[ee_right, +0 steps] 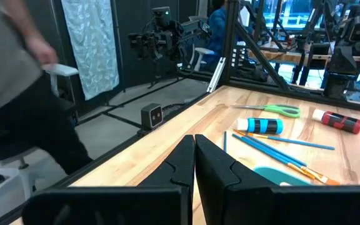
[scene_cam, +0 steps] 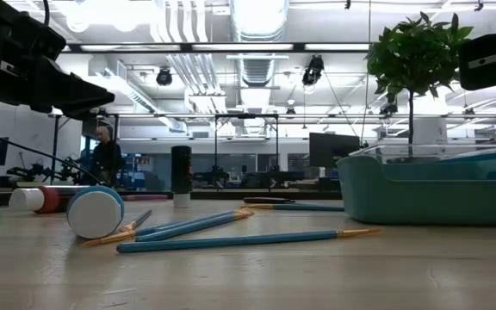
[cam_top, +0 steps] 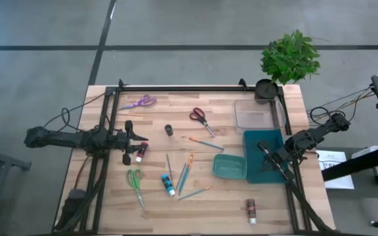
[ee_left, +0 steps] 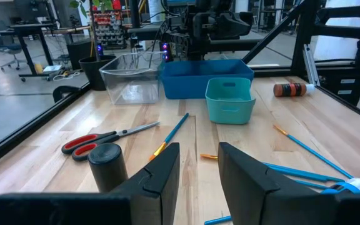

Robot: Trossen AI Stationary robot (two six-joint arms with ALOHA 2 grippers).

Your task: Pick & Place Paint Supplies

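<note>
Paintbrushes [cam_top: 184, 176] scattered mid-table | red scissors [cam_top: 201, 120], black cylinder [cam_top: 168, 130] nearby | left hand [cam_top: 140, 139] narrow, seemingly empty | right hand [cam_top: 263, 148] closed

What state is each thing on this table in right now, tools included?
Left tool: partly open, holding nothing.
Right tool: shut, empty, above the blue bin.
Blue bin: upright.
Teal tray: upright, beside the blue bin.
Clear box: upright, looks empty.
Red scissors: closed, lying flat.
Paintbrushes: lying loose on the wood.
Blue paint tube: lying down, capped.
</note>
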